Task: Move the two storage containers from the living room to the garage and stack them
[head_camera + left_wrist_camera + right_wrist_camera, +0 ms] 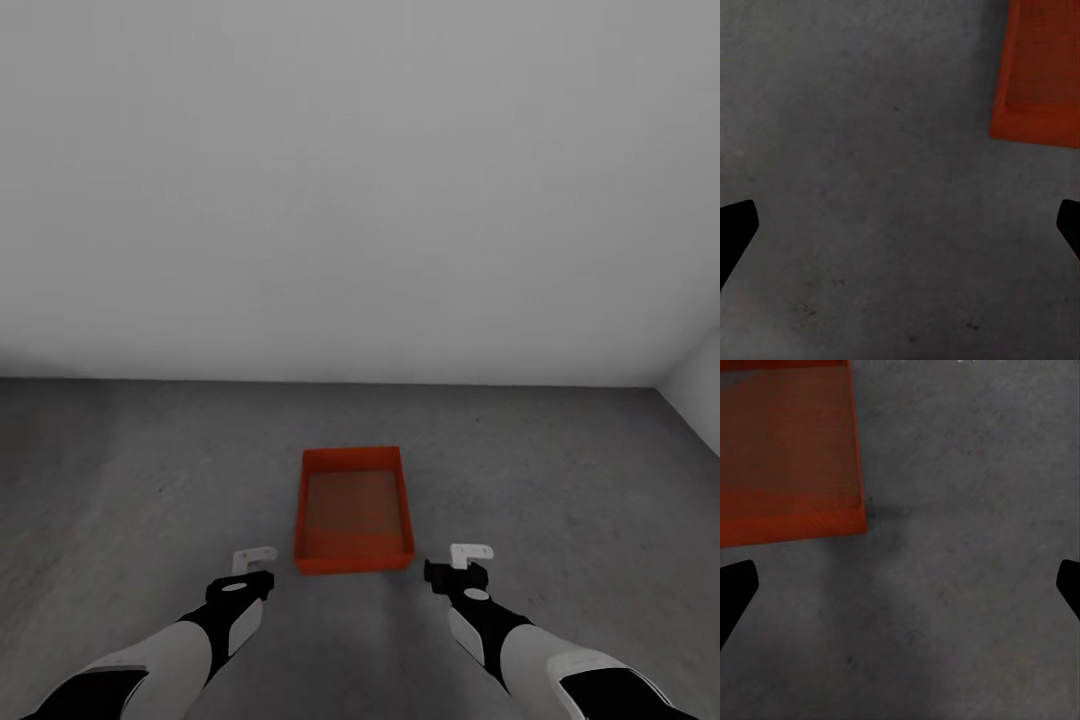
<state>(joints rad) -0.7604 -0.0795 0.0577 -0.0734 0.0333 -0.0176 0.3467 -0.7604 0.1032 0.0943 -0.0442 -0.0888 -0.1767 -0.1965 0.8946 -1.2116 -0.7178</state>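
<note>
Head view, storage container [353, 510] on floor [150, 480]

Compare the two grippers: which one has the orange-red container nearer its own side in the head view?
Neither clearly: the storage container sits on the floor about midway between the left gripper and right gripper, both open.

In the left wrist view the storage container [1039, 75] was cut off at the frame edges toward one and three o'clock, only a corner showing. In the right wrist view the same bin [787, 450] ran out past the edges toward nine and twelve o'clock. Both arms' upper parts left the head view's lower edge.
</note>
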